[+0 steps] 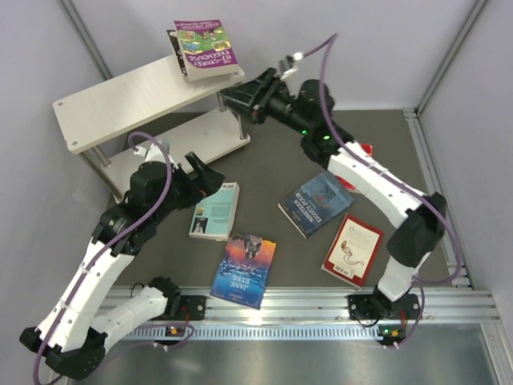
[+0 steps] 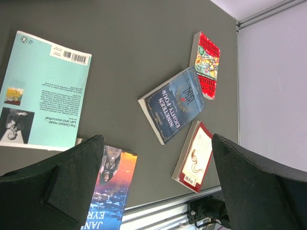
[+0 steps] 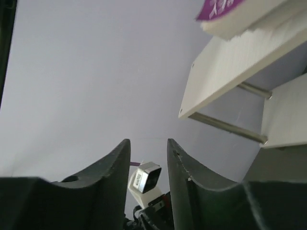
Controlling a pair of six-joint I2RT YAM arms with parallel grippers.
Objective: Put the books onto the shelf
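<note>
**Books: five flat on the table (image 1: 276, 156), at least two up on the shelf (image 1: 132, 103)**

Your table is a dark mat, and the shelf stands at its far left corner, two pale boards on thin metal posts, set at an angle.

Your right arm (image 1: 377, 188) stretches from the near right across to the shelf's right end. Your left arm (image 1: 96, 265) bends in from the near left and stops short of the shelf's lower board.

The purple-green book (image 1: 207, 48) lies flat on the right end of the top board and pokes out past its edge. A dark edge shows under its left side; you cannot tell how many books lie beneath it.

On the table, the blue sunset book (image 1: 244, 270) lies nearest you, in the middle. The blue book (image 1: 317, 202) sits to its far right, and the maroon book with the white panel (image 1: 353, 249) lies just beside that, nearer the right arm's base. The pale teal book (image 1: 216, 211) lies back cover up, left of centre. The red book (image 2: 206, 62) is mostly hidden under the right arm in the top view; the left wrist view shows it touching the blue book's far corner.

The left jaws hang spread wide above the table by the teal book, holding nothing. The right jaws stand just beside the shelf's right end, parted only a little, with nothing between them.
</note>
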